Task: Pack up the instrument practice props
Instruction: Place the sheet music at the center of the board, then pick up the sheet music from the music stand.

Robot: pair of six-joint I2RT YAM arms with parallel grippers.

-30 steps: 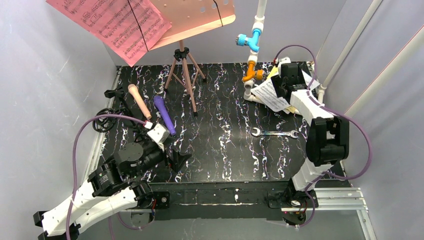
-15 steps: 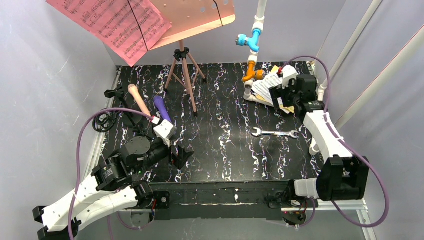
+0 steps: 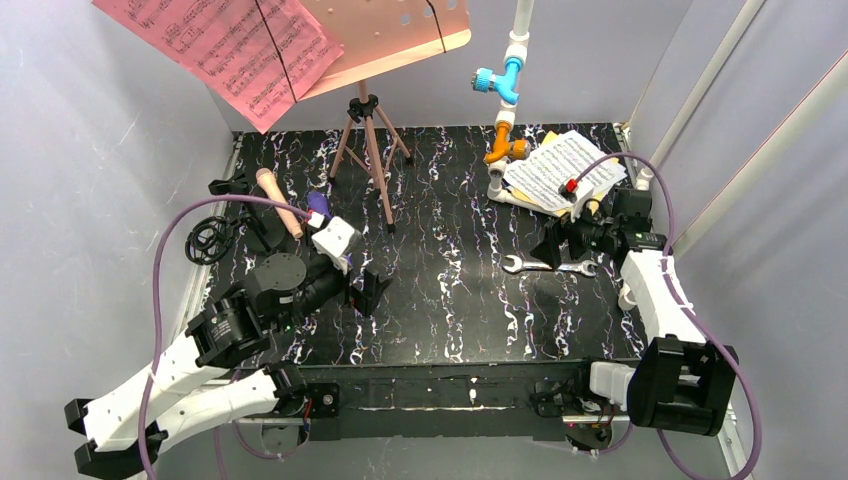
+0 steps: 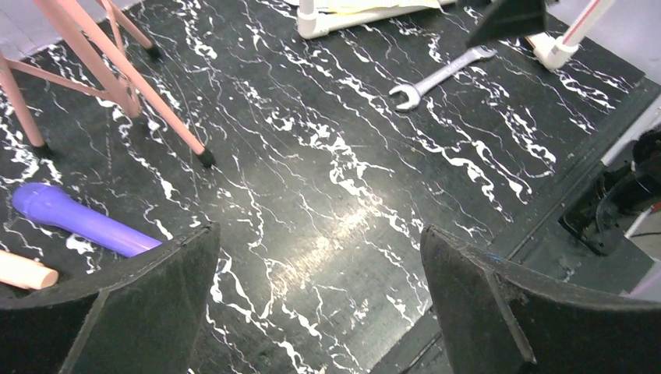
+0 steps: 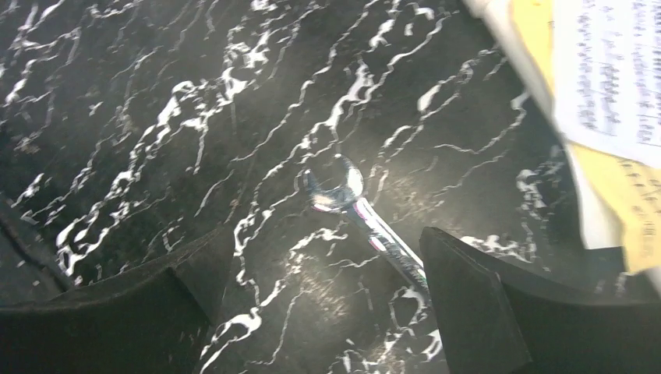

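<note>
The right gripper (image 3: 553,244) left the music sheets (image 3: 560,170) and drew back above the wrench (image 3: 548,266); the left gripper (image 3: 366,291) advanced a little.

Gripper (image 5: 325,235) spread wide above silver wrench (image 5: 337,185); white sheet (image 5: 608,70) over yellow sheet (image 5: 623,202), upper right.
</note>
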